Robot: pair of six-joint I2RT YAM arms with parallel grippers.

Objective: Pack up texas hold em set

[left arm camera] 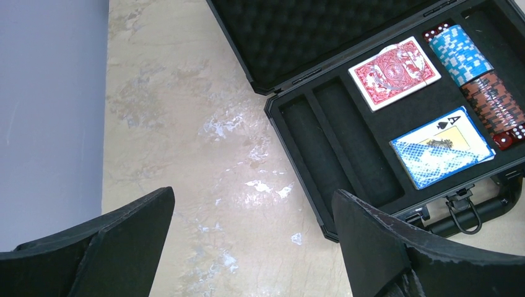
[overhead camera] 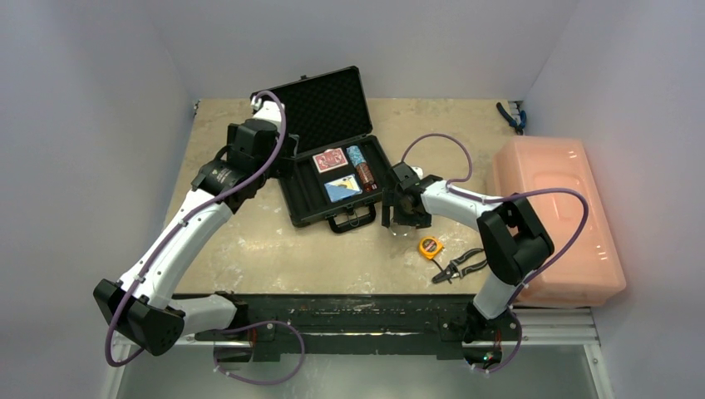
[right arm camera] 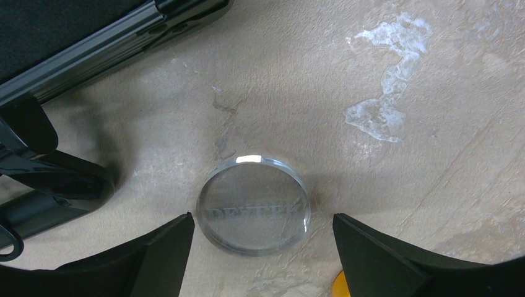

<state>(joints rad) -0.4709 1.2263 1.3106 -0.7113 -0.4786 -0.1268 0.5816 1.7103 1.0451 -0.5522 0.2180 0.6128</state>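
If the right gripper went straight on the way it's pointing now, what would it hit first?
Most likely the clear disc, which lies flat on the table right ahead of the right gripper. Its open fingers stand on either side of the disc, so they might pass it and reach the tabletop; depth is unclear.

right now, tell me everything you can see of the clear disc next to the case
The clear disc is a thick round puck of glassy, see-through material with faint engraved lettering I can't read. It lies flat on the beige table, close to the black case, between the open fingers of the right hand, neither finger touching it.
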